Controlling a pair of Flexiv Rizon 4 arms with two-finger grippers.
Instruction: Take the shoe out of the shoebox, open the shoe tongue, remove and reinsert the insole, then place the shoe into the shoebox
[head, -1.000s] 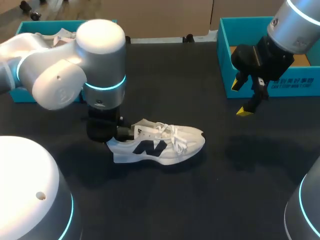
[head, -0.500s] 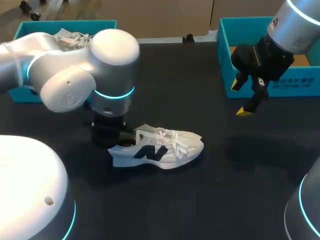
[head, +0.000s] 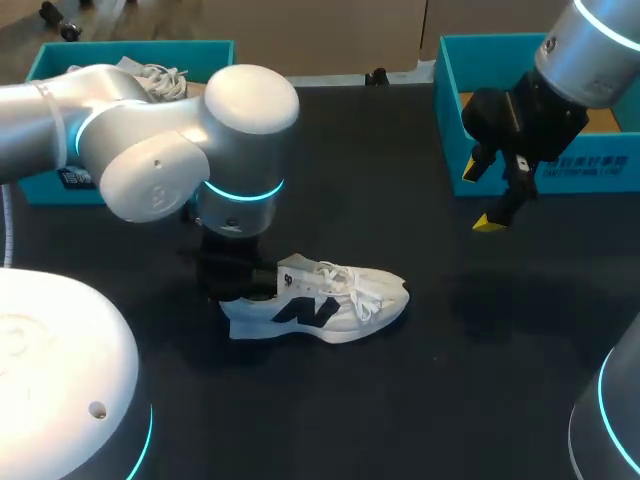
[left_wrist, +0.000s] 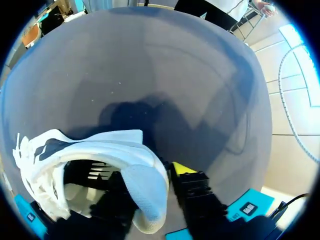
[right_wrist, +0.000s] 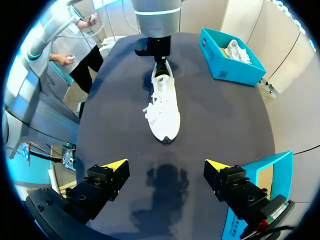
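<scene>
The white lace-up sneaker (head: 335, 305) with a dark side logo stands on its sole on the black table (head: 400, 400), outside both boxes. The left gripper (left_wrist: 152, 182) is at the sneaker's heel and closed part-way on the heel wall. One yellow-tipped finger (left_wrist: 181, 168) presses the outside of the heel. The other finger sits inside the sneaker's opening, so the padded collar is pinched between them.

The right gripper (head: 481, 196) hangs above the table well past the sneaker's toe, with its fingers spread wide and nothing between them. Just behind it, also beyond the toe end, stands a teal cardboard shoebox (head: 447, 120). A second teal shoebox (head: 60, 58) sits well back from the sneaker's heel end and holds another white shoe (head: 152, 75).
</scene>
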